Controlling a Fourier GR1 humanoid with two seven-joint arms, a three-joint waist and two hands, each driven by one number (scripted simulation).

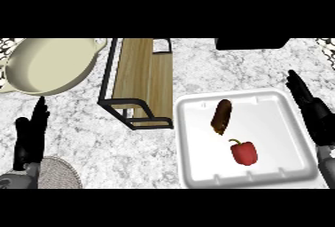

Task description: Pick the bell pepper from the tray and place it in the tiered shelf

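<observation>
A red bell pepper [243, 152] with a green stem lies in the lower middle of a white tray [288, 133] at the right of the counter. The tiered shelf [138, 75], wooden boards in a black frame, stands to the tray's upper left. My right hand [311, 113] rises along the tray's right rim with straight fingers, open and apart from the pepper. At the lower left my left hand [31, 133] rests open with fingers pointing up, far from the tray.
A dark brown oblong vegetable [222, 116] lies in the tray above the pepper. A cream pan [46, 66] sits at the top left. A grey round mat [60, 175] shows at the lower left, a black object [252, 43] at the top right.
</observation>
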